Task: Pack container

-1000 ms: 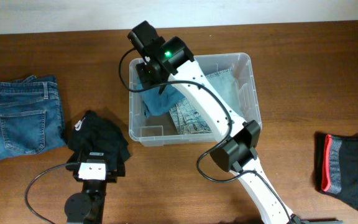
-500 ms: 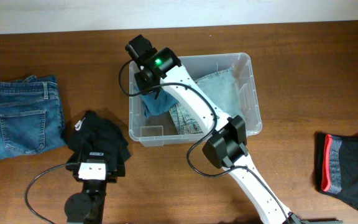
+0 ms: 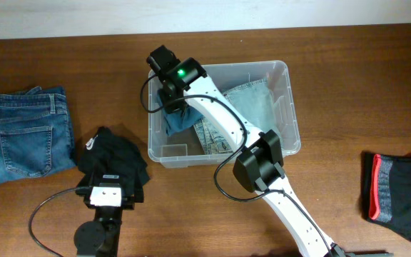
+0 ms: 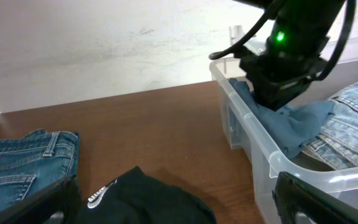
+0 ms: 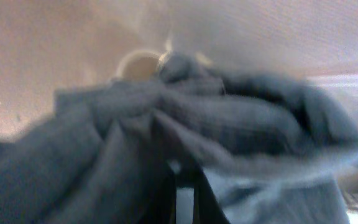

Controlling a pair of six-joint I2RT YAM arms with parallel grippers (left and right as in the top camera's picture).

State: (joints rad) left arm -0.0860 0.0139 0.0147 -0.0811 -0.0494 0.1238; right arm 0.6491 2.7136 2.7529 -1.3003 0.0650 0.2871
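The left gripper [image 4: 179, 198] hangs with its fingers spread wide over a black garment [image 3: 116, 153] on the table [image 3: 348, 86]. Beyond it, the container [image 3: 191, 158] stands mid-table and holds light denim [image 3: 255, 100]. In its far left corner, the right gripper [image 3: 173, 107] is pressed together on a bunched blue cloth [image 3: 185, 123]. The right wrist view is blurred.

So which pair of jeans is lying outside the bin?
The darker blue jeans, folded near the table's left edge. The paler pair lies inside the container.
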